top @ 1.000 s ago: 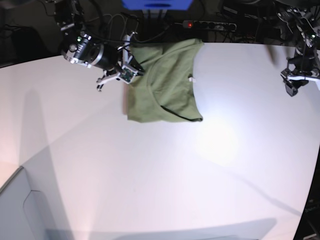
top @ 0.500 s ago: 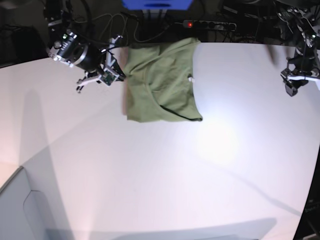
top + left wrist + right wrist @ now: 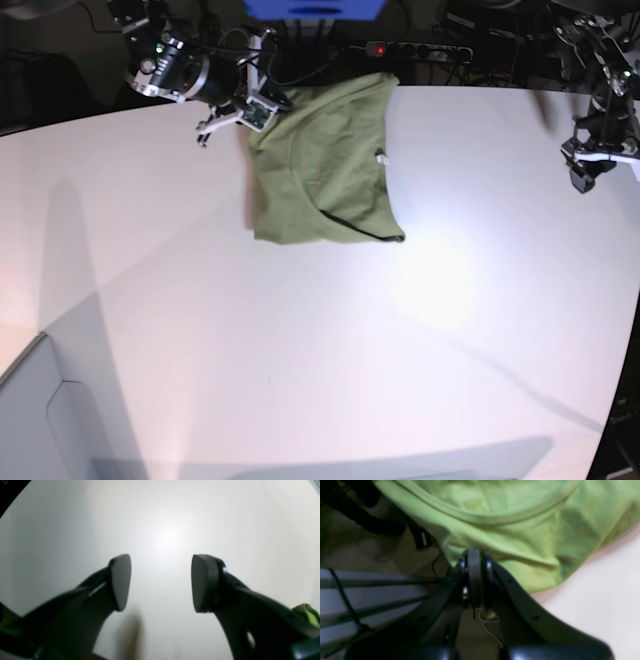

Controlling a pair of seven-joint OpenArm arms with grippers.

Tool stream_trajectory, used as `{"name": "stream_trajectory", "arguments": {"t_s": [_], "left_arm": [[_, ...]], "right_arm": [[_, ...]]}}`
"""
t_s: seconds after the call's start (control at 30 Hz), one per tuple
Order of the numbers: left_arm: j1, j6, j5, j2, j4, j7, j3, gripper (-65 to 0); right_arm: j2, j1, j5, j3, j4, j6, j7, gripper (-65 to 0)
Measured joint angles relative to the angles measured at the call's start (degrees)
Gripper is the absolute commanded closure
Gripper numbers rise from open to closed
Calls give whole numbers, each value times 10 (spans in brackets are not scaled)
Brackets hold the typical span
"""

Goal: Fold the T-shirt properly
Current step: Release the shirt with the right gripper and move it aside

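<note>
The olive-green T-shirt [image 3: 325, 165] lies folded into a rough rectangle at the far edge of the white table [image 3: 300, 330], its neckline and small white tag facing right. My right gripper [image 3: 263, 111] is at the shirt's far-left corner. In the right wrist view this gripper [image 3: 475, 555] is shut, with green cloth [image 3: 520, 530] right at its tips and a scrap of green with a loose thread showing between the fingers. My left gripper [image 3: 583, 180] hangs at the table's far right, well away from the shirt. Its wrist view shows it open [image 3: 160, 582] over bare table.
A black power strip [image 3: 420, 49] with a red light, cables and a blue box [image 3: 315, 8] sit just behind the table's far edge. A pale grey panel [image 3: 40, 420] stands at the near-left corner. A bright light patch lies on the table right of the middle.
My right gripper swung out to the left, then came back up to the shirt's far-left corner at the table's back edge. The shirt's upper left edge shifted with it. The left arm stayed still.
</note>
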Motion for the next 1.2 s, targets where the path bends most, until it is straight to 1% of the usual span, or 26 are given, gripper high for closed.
{"name": "stream_trajectory", "arguments": {"t_s": [0.1,0.2,0.27,0.33,0.43,0.5,0.53,0.6,0.67,0.7,0.77,0.83,0.9,0.97,1.07,1.13,1.2], "left_arm": [[-1,0,0,0,0,0,0,-369],[0,0,0,0,0,0,0,-369],[0,0,0,0,0,0,0,-369],[0,0,0,0,0,0,0,-369],[0,0,0,0,0,0,-1,-369],[3,0,0,3,2,0,-1,-369],[10,-1,-1,5,5,-4,0,-369],[21,0,-16,9,10,0,3,-370],[24,3,-35,24,14,1,-1,-370],[24,3,-50,31,15,0,0,-370],[30,-1,-80,38,16,2,4,-370],[37,1,-94,41,20,-1,2,-370],[44,2,-108,52,21,-5,0,-370],[46,2,-114,61,21,21,3,-370],[41,2,-118,77,21,53,2,-370],[38,2,-118,87,21,57,2,-370],[28,2,-115,97,21,61,2,-370]], "right_arm": [[17,0,1,0,-4,0,3,0],[20,0,0,2,-3,0,0,0],[24,-4,0,4,15,0,-2,0],[31,-11,-1,23,44,0,-4,0],[31,-13,0,45,83,0,-4,0],[17,9,3,45,91,0,-5,0],[5,30,-1,45,89,0,-12,0],[-6,73,5,41,78,0,-8,0],[-32,108,2,42,64,1,-13,0],[-51,126,1,42,51,0,-19,0],[-68,161,8,37,17,5,-28,0],[-74,198,6,39,-25,5,-25,-1],[-79,225,2,42,-72,4,-24,-1],[-79,241,2,40,-119,5,-19,-1],[-76,254,1,40,-173,5,14,-1],[-75,256,2,45,-199,5,32,-1],[-75,256,1,45,-224,5,38,-1]]}}
